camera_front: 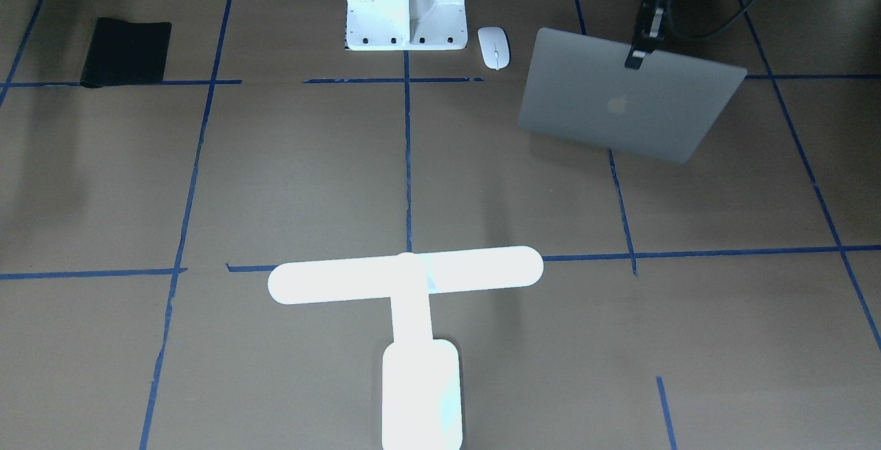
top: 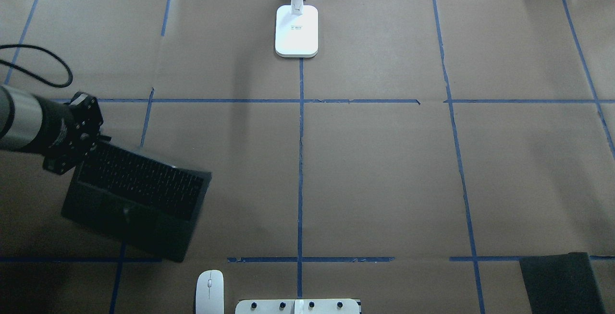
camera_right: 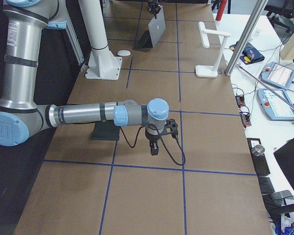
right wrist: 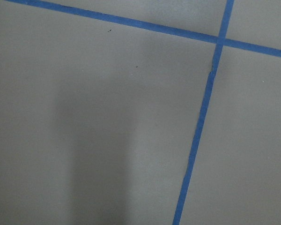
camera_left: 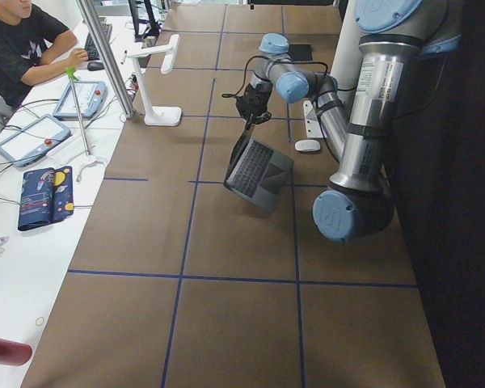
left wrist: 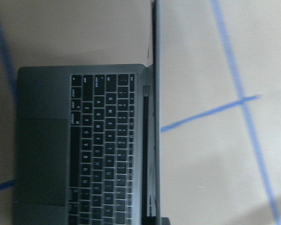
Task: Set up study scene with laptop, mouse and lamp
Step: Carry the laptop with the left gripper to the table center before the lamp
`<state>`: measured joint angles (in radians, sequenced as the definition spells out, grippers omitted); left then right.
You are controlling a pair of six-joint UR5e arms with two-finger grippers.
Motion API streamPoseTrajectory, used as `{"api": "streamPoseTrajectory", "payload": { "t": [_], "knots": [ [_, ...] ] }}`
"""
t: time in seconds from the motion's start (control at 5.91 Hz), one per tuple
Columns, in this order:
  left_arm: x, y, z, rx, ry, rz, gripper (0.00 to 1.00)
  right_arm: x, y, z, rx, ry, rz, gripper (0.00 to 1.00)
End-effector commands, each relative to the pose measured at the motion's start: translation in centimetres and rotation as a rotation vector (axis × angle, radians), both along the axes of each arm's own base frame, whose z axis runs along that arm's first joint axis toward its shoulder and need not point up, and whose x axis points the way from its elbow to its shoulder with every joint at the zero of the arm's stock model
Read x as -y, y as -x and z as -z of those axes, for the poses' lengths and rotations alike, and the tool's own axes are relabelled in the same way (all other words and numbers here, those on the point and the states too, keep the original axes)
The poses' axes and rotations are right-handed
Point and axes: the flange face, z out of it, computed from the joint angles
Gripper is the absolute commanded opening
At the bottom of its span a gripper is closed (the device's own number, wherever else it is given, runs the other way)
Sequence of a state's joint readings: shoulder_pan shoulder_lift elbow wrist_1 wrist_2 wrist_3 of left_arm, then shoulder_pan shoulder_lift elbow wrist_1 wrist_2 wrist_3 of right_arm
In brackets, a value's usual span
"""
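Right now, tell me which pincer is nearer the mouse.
Left. The left pincer grips the laptop by its lid's top edge, close beside the mouse; the right pincer hangs near the black mat, far along the table from it.

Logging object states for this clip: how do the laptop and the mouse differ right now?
The laptop is silver-grey and far larger; the mouse is small, white, glossy. The laptop stands open, its lid pinched by the left gripper; the mouse lies flat, untouched. The laptop is held above the table and the mouse rests on it, both on the robot's left side.
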<state>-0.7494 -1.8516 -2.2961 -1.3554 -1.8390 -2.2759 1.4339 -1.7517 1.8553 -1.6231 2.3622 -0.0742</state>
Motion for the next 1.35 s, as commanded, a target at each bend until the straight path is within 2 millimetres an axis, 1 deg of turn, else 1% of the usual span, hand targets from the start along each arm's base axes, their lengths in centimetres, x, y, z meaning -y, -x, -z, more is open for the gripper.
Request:
{"api": "streamPoseTrajectory", "payload": {
  "t": [0.0, 0.17, 0.34, 0.51, 0.68, 0.85, 1.02, 1.19],
  "knots": [
    [8.9, -4.8, 5.1, 0.006, -0.015, 0.043, 0.0, 0.2, 0.2, -0.3, -0.002, 0.005, 0.004, 1.0],
    [11.2, -7.3, 7.3, -0.027, -0.026, 0.054, 0.0, 0.1, 0.2, -0.4, -0.002, 0.006, 0.006, 1.0],
    [13.9, -10.6, 9.2, -0.071, 0.024, 0.109, 0.0, 0.2, 0.2, -0.3, -0.004, 0.006, 0.004, 1.0],
    [13.6, -13.2, 11.7, -0.14, 0.07, 0.145, 0.0, 0.1, 0.3, -0.3, -0.001, 0.006, 0.003, 1.0],
    [13.7, -15.8, 14.9, -0.171, 0.106, 0.2, 0.0, 0.2, 0.3, -0.2, -0.002, 0.005, 0.003, 1.0],
    [14.0, -19.0, 16.5, -0.177, 0.163, 0.255, 0.0, 0.2, 0.3, -0.2, 0.0, 0.005, 0.003, 1.0],
    [13.8, -20.2, 17.3, -0.194, 0.207, 0.287, 0.0, 0.2, 0.3, -0.2, -0.001, 0.006, 0.002, 1.0],
    [15.5, -22.4, 17.4, -0.149, 0.213, 0.313, 0.0, 0.2, 0.3, -0.2, 0.001, 0.007, 0.001, 1.0]
  ]
}}
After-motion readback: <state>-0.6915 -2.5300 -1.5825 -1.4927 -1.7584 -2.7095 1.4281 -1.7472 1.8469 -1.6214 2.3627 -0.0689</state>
